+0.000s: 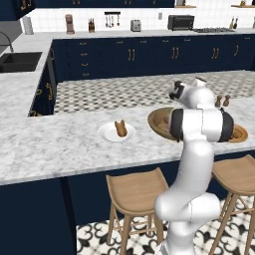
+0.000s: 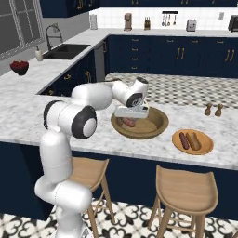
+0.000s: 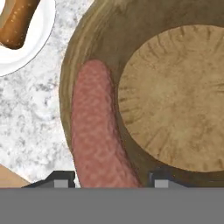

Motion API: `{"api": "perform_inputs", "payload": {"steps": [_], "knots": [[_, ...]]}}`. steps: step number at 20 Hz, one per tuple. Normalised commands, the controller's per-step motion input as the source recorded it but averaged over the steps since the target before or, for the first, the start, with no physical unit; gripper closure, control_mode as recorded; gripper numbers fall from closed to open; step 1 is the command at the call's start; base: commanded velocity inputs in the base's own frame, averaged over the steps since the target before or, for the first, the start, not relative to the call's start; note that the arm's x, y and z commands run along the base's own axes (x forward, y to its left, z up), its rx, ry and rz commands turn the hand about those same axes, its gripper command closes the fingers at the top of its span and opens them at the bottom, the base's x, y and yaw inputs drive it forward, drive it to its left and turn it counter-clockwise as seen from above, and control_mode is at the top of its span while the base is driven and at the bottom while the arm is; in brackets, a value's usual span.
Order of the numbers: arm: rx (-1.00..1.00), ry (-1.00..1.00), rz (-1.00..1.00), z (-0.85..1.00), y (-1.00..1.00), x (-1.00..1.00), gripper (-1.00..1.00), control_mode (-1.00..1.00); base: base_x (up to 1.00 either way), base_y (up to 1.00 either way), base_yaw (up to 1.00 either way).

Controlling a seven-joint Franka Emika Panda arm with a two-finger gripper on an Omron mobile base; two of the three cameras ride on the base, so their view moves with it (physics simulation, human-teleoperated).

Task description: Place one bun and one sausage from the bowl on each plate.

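Sausage (image 3: 97, 131): lying in bowl (image 3: 83, 39) at nine o'clock, between fingertips of my gripper (image 3: 109, 181), spreading open, gripping nothing.

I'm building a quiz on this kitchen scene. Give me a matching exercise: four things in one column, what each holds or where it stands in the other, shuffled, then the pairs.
Things:
1. bowl
2. white plate
3. wooden plate
4. gripper

Descriptions:
A. holds a bun and a sausage
B. holds one bun alone
C. holds one sausage on its sloping inner wall
D. poised over the sausage, a fingertip on each side

Pairs: 1-C, 2-B, 3-A, 4-D
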Motion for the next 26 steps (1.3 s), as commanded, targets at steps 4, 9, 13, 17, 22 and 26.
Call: {"api": "perform_inputs", "payload": {"steps": [4,9,13,17,22,26], "knots": [[-0.15,-0.05,-0.17,0.64,0.95,-0.71,1.0,-1.0,0.0,0.0,0.0],[-0.17,-0.03,-0.09,0.46,1.0,-0.26,1.0,-1.0,0.0,0.0,0.0],[-0.14,0.0,-0.05,0.33,1.0,-0.1,1.0,-1.0,0.0,0.0,0.0],[-0.11,0.0,-0.04,0.19,1.0,0.0,1.0,-1.0,0.0,0.0,0.0],[-0.01,0.0,-0.09,0.05,0.98,0.0,1.0,-1.0,0.0,0.0,0.0],[0.06,0.0,-0.26,0.0,0.87,0.0,1.0,-1.0,0.0,0.0,0.0]]}}
